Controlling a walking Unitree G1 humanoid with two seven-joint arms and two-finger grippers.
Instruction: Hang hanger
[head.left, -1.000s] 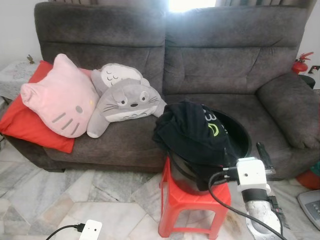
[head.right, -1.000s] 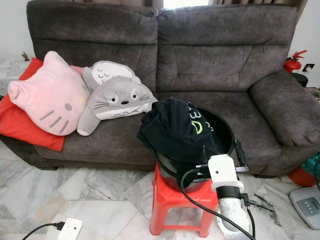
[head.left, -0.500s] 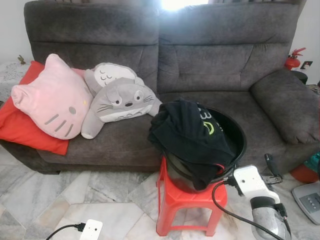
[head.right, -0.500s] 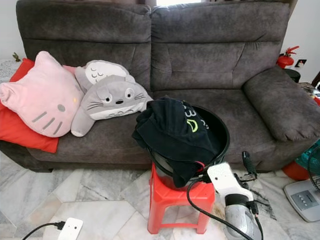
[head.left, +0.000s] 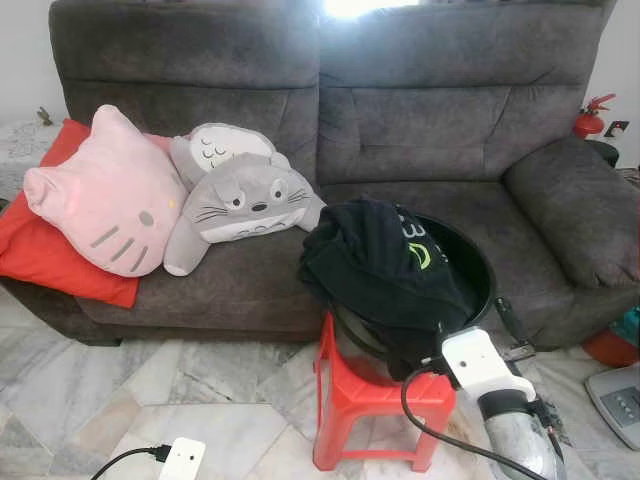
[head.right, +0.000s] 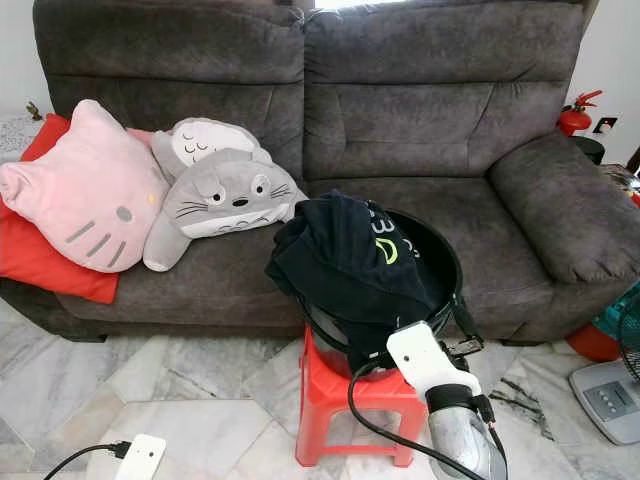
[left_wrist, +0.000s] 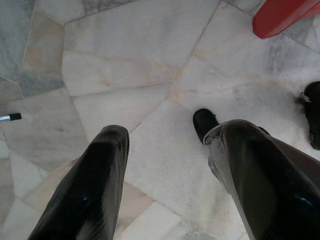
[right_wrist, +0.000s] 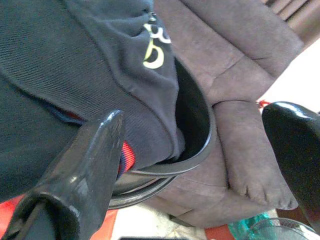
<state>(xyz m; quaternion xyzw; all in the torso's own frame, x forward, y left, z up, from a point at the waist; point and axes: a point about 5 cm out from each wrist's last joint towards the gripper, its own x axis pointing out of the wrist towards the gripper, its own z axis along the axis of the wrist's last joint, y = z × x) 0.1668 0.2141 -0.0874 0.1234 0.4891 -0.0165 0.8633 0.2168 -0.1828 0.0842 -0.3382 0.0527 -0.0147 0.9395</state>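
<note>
Your right gripper is spreading wide and holding nothing, just off the near rim of the black basin on the red stool. A dark garment is heaped over that rim, likely covering any hanger; you're seeing none, only a red-and-blue strip beside one finger. The sofa is closing the far side, so reach from the floor side. Your left gripper is hanging agape over bare marble floor.

Black garment heaped over the black basin blocks its near rim; the far side stays open. Right gripper, fingers spread, sits just beside it.
</note>
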